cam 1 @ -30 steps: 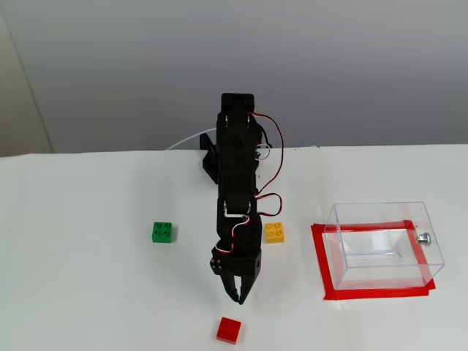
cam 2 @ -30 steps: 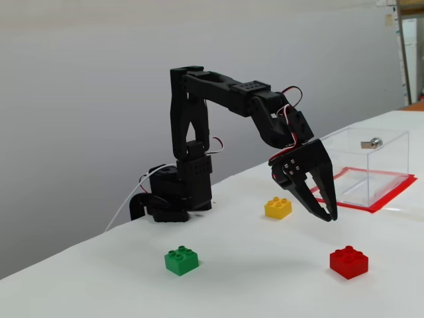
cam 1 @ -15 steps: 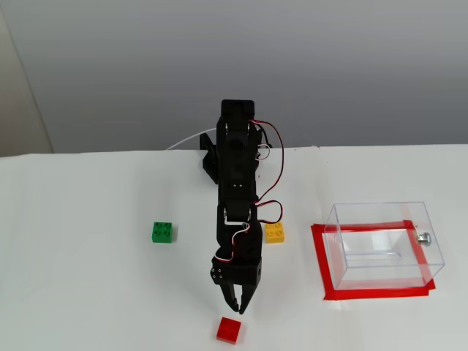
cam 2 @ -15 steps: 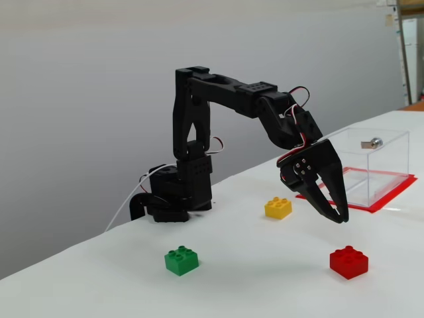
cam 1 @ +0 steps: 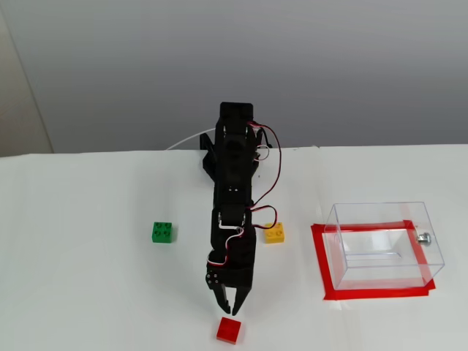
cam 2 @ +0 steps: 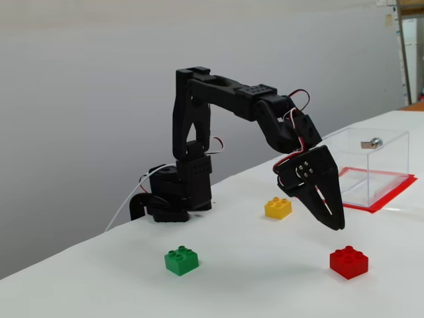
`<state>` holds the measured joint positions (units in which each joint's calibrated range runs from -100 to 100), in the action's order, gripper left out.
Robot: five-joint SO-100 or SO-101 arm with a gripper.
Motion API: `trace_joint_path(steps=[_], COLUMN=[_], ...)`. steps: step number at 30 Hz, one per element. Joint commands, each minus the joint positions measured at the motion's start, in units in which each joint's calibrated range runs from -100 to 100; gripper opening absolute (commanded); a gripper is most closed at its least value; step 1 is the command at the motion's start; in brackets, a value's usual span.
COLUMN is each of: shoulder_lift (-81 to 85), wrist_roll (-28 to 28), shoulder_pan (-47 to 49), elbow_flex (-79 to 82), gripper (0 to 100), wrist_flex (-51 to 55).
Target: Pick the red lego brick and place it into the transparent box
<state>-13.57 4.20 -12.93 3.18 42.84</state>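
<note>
**Both fixed views: black gripper hanging above the red brick**

Both fixed views are showing the small square bright red plastic lego brick (cam 1: 228,330) (cam 2: 349,261) lying on the white table (cam 1: 88,292) (cam 2: 252,285), nearest the camera in one of them and just beyond the fingertips of the black two-finger gripper (cam 1: 228,307) (cam 2: 333,224). The brick is sitting studs up, untouched, with a clear gap of table between it and the fingertips. The gripper is pointing downward and hanging above the surface, holding nothing; its fingers are lying close together, with only a narrow slit between the tips.

Behind the gripper and close to one side of the black arm (cam 1: 234,197) (cam 2: 232,99), a small yellow studded plastic brick (cam 1: 275,232) (cam 2: 277,207) is resting on the table. On the arm's opposite side, farther off, a small green studded plastic brick (cam 1: 163,232) (cam 2: 181,260) is lying by itself.

Well away from the gripper, past the yellow brick, the clear plastic rectangular transparent box (cam 1: 409,212) (cam 2: 391,136) is standing upright inside a frame of red tape (cam 1: 319,263) (cam 2: 391,195), with a small metal knob (cam 1: 423,237) (cam 2: 374,142) on one wall. The box is looking empty.
</note>
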Motion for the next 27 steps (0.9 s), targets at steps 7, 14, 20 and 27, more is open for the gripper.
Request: trace_joint_path(steps=[7, 14, 20, 27], shoulder_lift=[-0.6, -0.6, -1.0, -2.8], wrist_roll=[0.2, 0.2, 0.3, 0.3], shoulder_pan=[-0.4, 1.9, 3.4, 2.9], elbow_flex=[-2.8, -3.4, -6.5, -6.7], gripper=[2, 2, 2, 2], wrist_flex=[-0.5, -0.5, -0.5, -0.5])
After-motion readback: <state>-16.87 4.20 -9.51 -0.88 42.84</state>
